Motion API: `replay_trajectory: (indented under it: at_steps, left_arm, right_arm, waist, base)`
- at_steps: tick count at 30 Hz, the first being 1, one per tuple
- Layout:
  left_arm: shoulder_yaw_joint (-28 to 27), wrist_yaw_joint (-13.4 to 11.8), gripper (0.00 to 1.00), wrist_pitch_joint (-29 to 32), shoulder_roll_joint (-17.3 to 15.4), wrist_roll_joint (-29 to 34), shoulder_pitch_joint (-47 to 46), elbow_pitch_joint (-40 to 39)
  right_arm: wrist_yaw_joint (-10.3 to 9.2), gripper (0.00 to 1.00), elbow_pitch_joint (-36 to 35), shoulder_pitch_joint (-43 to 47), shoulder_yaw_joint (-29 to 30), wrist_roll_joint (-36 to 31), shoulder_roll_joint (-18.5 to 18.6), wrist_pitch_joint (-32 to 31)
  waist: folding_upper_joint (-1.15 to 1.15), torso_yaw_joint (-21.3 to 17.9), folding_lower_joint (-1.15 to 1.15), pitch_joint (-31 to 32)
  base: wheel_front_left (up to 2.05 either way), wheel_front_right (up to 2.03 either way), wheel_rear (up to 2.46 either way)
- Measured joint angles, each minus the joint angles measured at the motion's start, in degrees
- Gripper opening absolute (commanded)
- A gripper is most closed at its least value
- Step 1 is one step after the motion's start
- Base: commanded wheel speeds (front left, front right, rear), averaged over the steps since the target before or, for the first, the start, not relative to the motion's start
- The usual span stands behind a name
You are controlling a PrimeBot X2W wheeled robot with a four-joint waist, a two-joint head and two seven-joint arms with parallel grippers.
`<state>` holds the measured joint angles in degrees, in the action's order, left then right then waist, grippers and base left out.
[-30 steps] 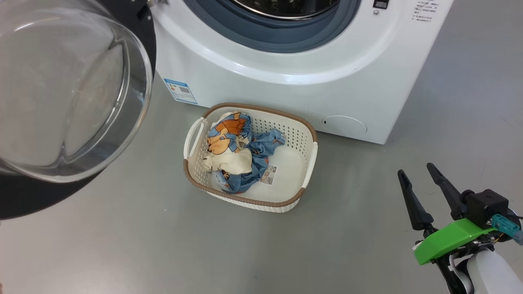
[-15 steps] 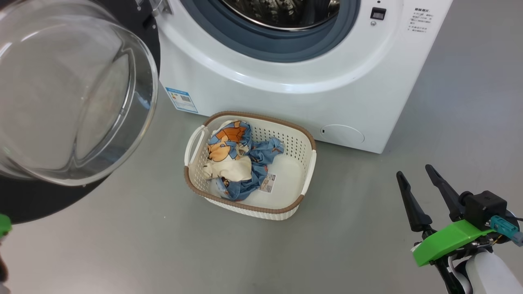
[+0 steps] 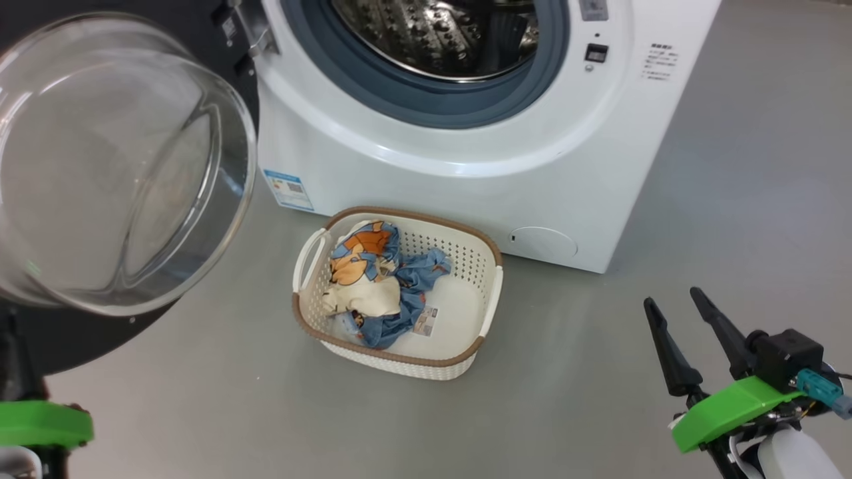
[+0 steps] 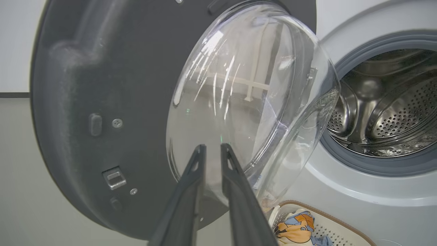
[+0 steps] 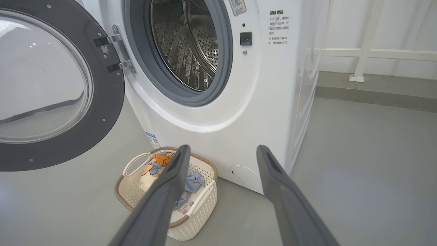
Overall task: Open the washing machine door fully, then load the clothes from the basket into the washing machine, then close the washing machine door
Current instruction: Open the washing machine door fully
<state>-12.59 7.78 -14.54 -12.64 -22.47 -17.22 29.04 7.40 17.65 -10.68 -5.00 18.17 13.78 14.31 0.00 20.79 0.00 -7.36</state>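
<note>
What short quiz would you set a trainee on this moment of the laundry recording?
1. True or false: the washing machine door is shut.
2. Where do the clothes lie? A in the drum; B in the basket; C on the floor.
3. Fill in: the right gripper hangs apart from the basket, its jaws ____ and holding nothing.

Key: 1 false, the door is swung wide open; 2 B; 3 open.
</note>
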Motion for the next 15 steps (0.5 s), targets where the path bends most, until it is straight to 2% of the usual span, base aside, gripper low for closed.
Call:
replay_trajectory:
  at_steps: [2, 3, 15]
  left_arm:
    - [1.05, 0.00, 0.95, 0.00, 0.31, -0.46, 1.55, -1.86]
    - [1.79, 0.00, 1.00, 0.00, 0.35, -0.47, 2.30, -2.61]
    - [12.63, -0.01, 1.00, 0.01, 0.00, -3.20, 6.76, -8.64]
  right_arm:
    - [0.00, 1.00, -0.02, 0.35, 0.13, 0.04, -0.07, 0.00]
    - [0.00, 1.00, -0.08, 0.36, 0.22, 0.04, -0.07, 0.00]
    - [0.00, 1.00, -0.87, 1.72, 1.44, 0.05, -0.54, 0.00]
  waist:
    - [0.00, -0.61, 0.00, 0.31]
    - [0.00, -0.93, 0.00, 0.45]
    - [0.00, -6.18, 0.00, 1.23]
  base:
    - [0.00, 0.00, 0.00]
    - [0.00, 0.00, 0.00]
    - [0.00, 0.00, 0.00]
